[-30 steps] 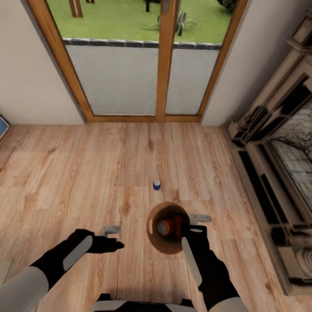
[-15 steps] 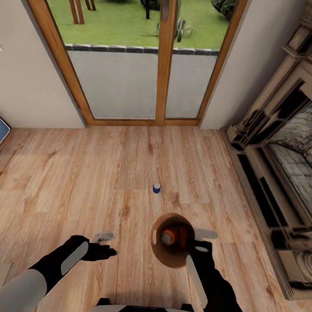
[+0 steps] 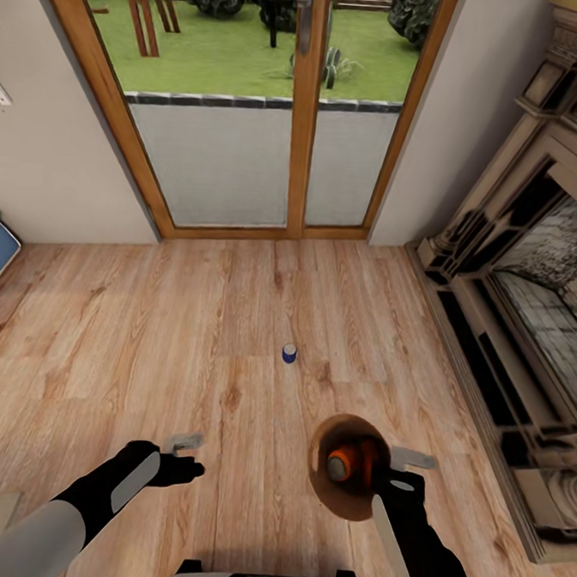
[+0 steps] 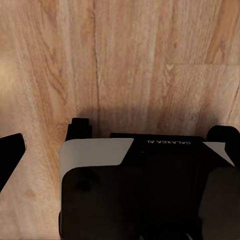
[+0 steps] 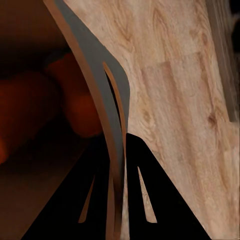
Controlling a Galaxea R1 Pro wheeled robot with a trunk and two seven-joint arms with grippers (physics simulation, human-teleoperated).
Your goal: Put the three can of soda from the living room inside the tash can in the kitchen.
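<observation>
The right gripper (image 3: 403,470) clamps the right-hand rim of the copper-brown trash can (image 3: 336,498), held above the light wood floor (image 3: 148,330) with its dark mouth tilted toward the camera; two orange cans lie inside. The dark blue can (image 3: 289,353) stands upright on the planks, well apart, toward the glass doors (image 3: 258,106). The left gripper (image 3: 184,455) hangs empty over the floor. The fireplace (image 3: 529,288) is at right

Even, soft light fills the room, brightest through the glass doors (image 3: 258,106) at 12 o'clock, where the lawn glows without glare. The wood floor (image 3: 191,333) shows only faint shadows. The trash can (image 3: 348,478) interior is dark. Wide-angle stretch bends the fireplace (image 3: 529,297) at 3 o'clock. In the right wrist view the bin wall (image 5: 95,90) is near and soft-edged; the 2 wrist views look slightly blurred.
</observation>
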